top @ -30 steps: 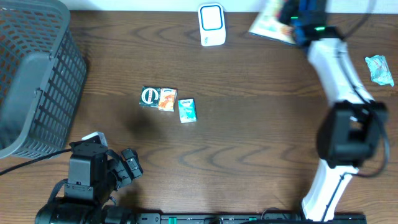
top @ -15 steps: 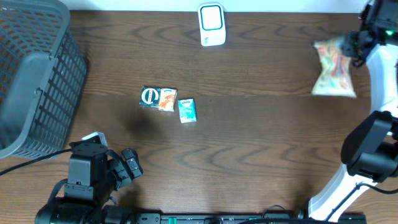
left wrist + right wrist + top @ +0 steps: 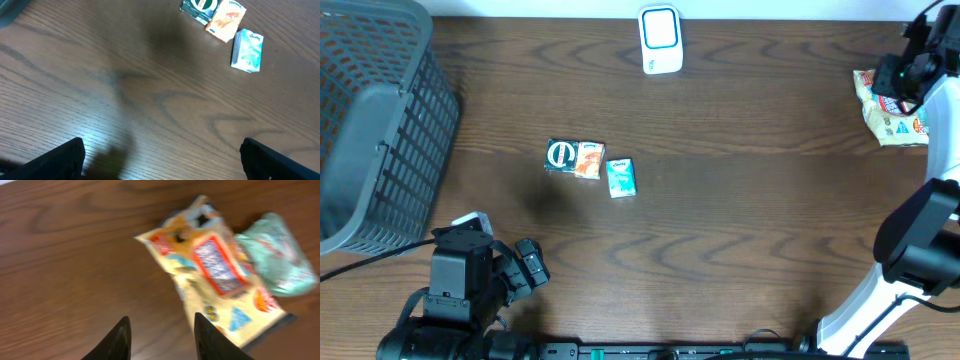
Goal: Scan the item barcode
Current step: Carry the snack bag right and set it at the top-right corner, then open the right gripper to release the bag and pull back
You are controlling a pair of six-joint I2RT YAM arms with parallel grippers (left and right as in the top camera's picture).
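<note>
Right claw (image 3: 161, 322) stood parted, gripping nothing. The snack packet (image 3: 215, 275) lay flat just ahead of its tips. Left claw (image 3: 162, 155) was wide and empty. Judged: set-down step. The next move needed a fresh pick, barcode towards the scanner (image 3: 660, 40).

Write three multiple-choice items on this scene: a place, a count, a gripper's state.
1. Where is the grey basket? A) far left B) centre C) far right
2. How many small packets lie together in the middle? A) two B) three C) five
3. The right gripper is: A) shut on a packet B) open and empty C) out of view
Answers: A, it fills the overhead view's upper-left corner; B, green, orange and teal lie side by side; B, its fingers stand apart, the snack bag lying on the table beyond.
</note>
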